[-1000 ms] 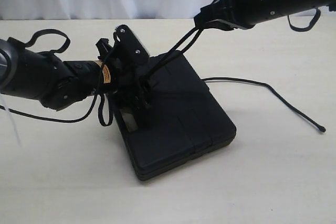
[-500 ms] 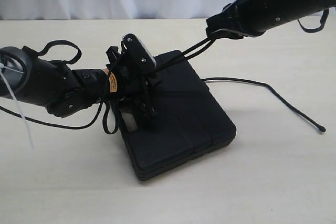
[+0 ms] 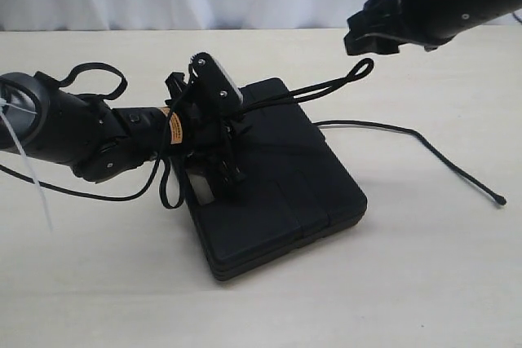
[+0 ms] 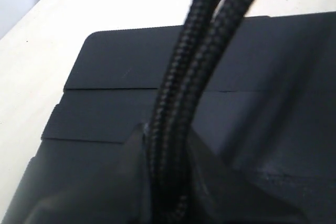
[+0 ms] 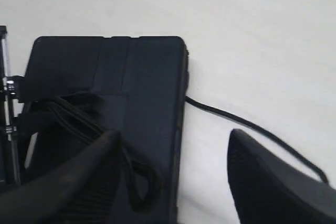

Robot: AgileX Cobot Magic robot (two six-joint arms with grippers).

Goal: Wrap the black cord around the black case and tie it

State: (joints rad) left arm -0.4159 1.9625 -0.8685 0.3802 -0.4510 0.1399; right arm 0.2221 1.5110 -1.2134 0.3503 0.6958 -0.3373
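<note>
Black cord is pinched as a doubled strand over the left part of the black case, which lies flat on the table. The left gripper reaches in from left of the case, its fingers pressed together on the cord. The left wrist view shows both braided strands squeezed between them, just above the case. From that grip the doubled strand rises to the right, past the case's far right corner, and ends in a small loop hanging in the air. Above the loop and clear of it, the right gripper has its jaws apart and holds nothing. Right of the case, a single length of cord trails across the table to a free end well apart from the case
</note>
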